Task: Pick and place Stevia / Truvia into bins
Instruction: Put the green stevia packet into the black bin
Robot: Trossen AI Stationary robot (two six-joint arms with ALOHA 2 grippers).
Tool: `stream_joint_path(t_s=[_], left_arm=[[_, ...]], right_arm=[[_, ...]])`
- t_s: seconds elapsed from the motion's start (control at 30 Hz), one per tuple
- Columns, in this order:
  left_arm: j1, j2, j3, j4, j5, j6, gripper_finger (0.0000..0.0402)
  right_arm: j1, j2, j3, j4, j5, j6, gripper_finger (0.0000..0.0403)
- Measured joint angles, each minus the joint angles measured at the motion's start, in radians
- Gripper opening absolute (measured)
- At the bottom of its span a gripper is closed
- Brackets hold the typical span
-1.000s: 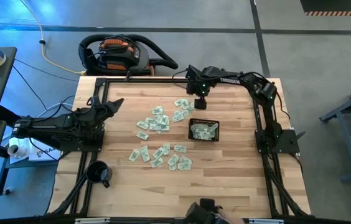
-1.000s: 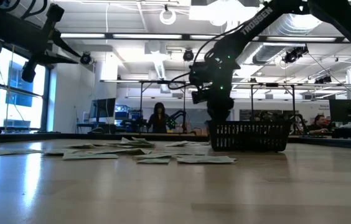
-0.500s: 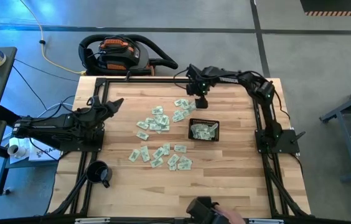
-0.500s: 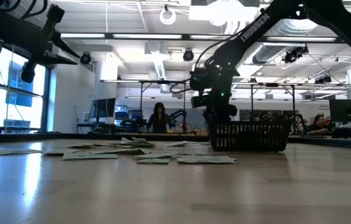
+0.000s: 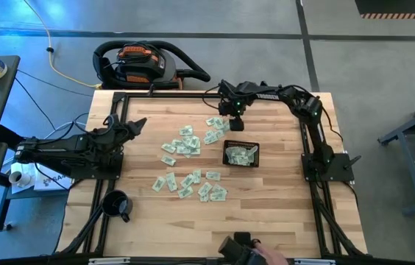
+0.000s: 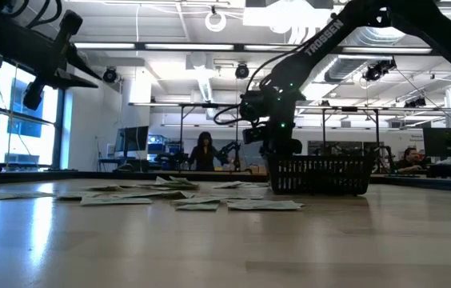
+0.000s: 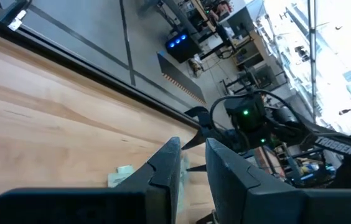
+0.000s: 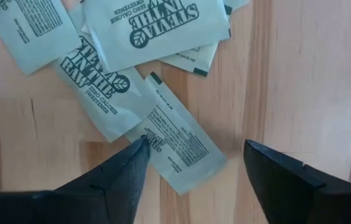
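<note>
Many pale green Stevia sachets (image 5: pixel 187 143) lie flat and scattered over the middle of the wooden table. A few more lie in the black basket (image 5: pixel 240 154). My right gripper (image 5: pixel 235 124) points down, open, over the far cluster of sachets, just beyond the basket (image 6: pixel 320 176). In the right wrist view my right gripper (image 8: pixel 195 149) straddles one sachet (image 8: pixel 178 149), which lies flat and tucked under others (image 8: pixel 98 81). My left gripper (image 5: pixel 135 124) waits raised at the table's left side. A narrow gap shows between its fingers (image 7: pixel 172 165), and nothing is in it. My right gripper comes from above, pointing down. One fingertip (image 8: pixel 139 149) stands over the near corner of the flat sachet (image 8: pixel 157 138). I cannot tell whether it touches the paper. The other fingertip (image 8: pixel 253 149) is over bare wood.
A black mug (image 5: pixel 117 204) stands at the near left corner. A vacuum cleaner (image 5: pixel 141 62) sits beyond the far edge. A dark frame (image 5: pixel 115 99) runs round the table. Bare wood lies right of the basket and along the near edge.
My right gripper has sunk a little toward the far cluster of sachets, still pointing down. The sachets and the basket have kept their places.
</note>
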Motion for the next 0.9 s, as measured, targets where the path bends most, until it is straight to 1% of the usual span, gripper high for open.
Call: stream_joint_path(t_s=[0.1,0.27,0.43,0.6,0.63,0.77,0.83,0.9], left_arm=[[0.000,0.000,0.000,-0.008,0.000,0.000,0.0111],[0.000,0.000,0.000,-0.008,0.000,0.000,0.0111],[0.000,0.000,0.000,-0.016,0.000,0.004,0.0111],[0.000,0.000,0.000,-0.014,0.007,0.027,0.0111],[0.000,0.000,0.000,-0.014,0.008,0.027,0.0111],[0.000,0.000,0.000,-0.014,0.010,0.045,0.0111],[0.000,0.000,0.000,-0.014,0.030,0.066,0.0111],[0.000,0.000,0.000,-0.014,0.055,0.082,0.0111]], right_arm=[[-0.012,0.001,0.000,-0.004,0.005,0.000,0.0230],[-0.039,0.003,0.000,-0.048,-0.032,0.034,0.0166],[-0.052,0.003,0.004,-0.099,-0.027,0.150,0.0098],[-0.036,0.004,0.058,-0.222,-0.051,0.268,0.0014],[-0.026,-0.004,0.071,-0.238,-0.051,0.286,0.0008],[0.030,-0.087,0.130,-0.277,-0.070,0.370,0.0012],[0.068,-0.132,0.150,-0.330,-0.076,0.402,0.0004],[0.112,-0.171,0.155,-0.397,-0.079,0.430,0.0005]])
